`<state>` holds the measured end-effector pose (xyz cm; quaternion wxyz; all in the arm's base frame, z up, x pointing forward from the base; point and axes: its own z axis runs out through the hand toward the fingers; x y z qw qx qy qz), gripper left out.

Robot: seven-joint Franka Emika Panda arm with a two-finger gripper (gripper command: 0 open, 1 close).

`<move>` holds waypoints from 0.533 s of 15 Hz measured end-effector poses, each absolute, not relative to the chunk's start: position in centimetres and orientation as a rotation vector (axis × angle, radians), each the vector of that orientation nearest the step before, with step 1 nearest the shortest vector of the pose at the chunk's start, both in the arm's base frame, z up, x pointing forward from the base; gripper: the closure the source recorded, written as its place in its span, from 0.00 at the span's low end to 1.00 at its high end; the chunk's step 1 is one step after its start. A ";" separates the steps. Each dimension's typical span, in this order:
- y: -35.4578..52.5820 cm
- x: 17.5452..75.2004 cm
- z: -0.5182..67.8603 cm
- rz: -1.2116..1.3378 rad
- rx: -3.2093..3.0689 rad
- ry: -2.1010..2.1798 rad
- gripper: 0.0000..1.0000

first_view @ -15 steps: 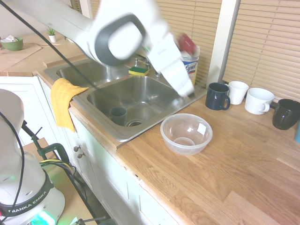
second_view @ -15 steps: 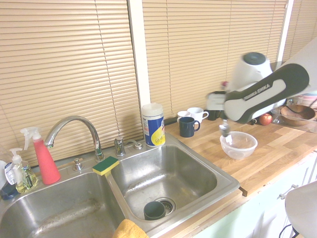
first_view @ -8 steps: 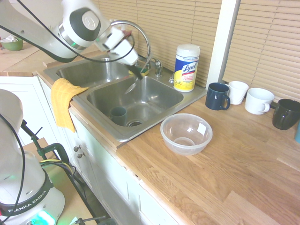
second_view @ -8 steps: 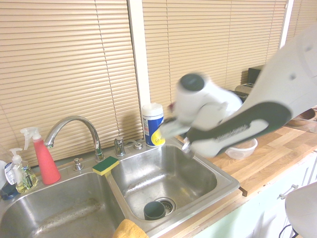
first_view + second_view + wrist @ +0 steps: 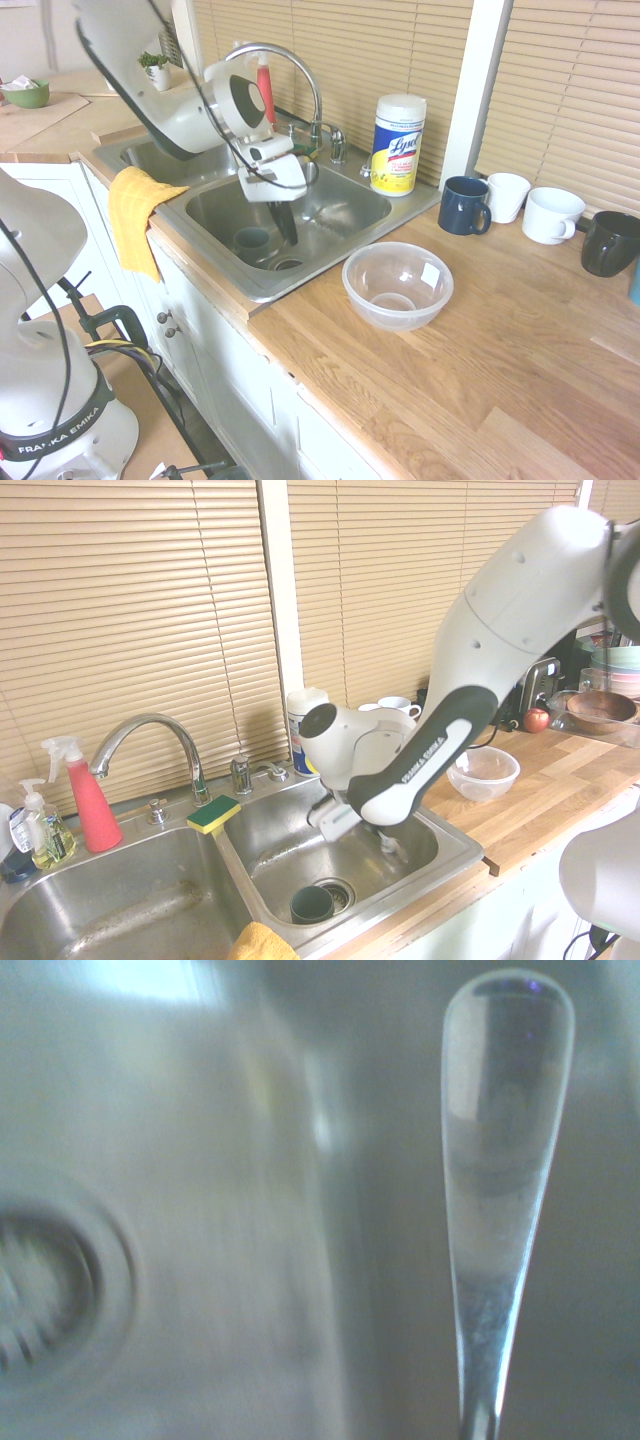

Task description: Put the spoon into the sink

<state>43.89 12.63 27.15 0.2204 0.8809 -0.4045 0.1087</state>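
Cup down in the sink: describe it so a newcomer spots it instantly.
Find the two-basin steel sink, then the basin nearer the clear plastic bowl. On its floor, right beside the round drain, is a dark grey-green cup. The mugs stand on the wooden counter instead.

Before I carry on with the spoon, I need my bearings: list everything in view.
spoon: 1, silver, in gripper over near-drain basin
sink: 1, steel, in counter
faucet: 1, chrome, behind sink
cup: 1, grey-blue, in basin
sponge: 1, yellow-green, sink divider
cloth: 1, orange-yellow, sink edge
spray bottle: 1, red-white, behind sink
wipes canister: 1, white-blue-yellow, behind sink
bowl: 1, clear, counter
mugs: at least 4, navy, white, black, by blinds
green bowl: 1, far counter
plant: 1, green, far counter
apple: 1, red, counter
arm: 1, white, above sink
gripper: 1, dark-fingered, in basin's opening
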 end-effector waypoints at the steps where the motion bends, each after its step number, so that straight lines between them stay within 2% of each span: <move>1: 12.9 43.9 26.5 0.252 2.419 -1.093 0.00; 8: 14.7 49.3 22.6 0.172 2.427 -1.137 0.00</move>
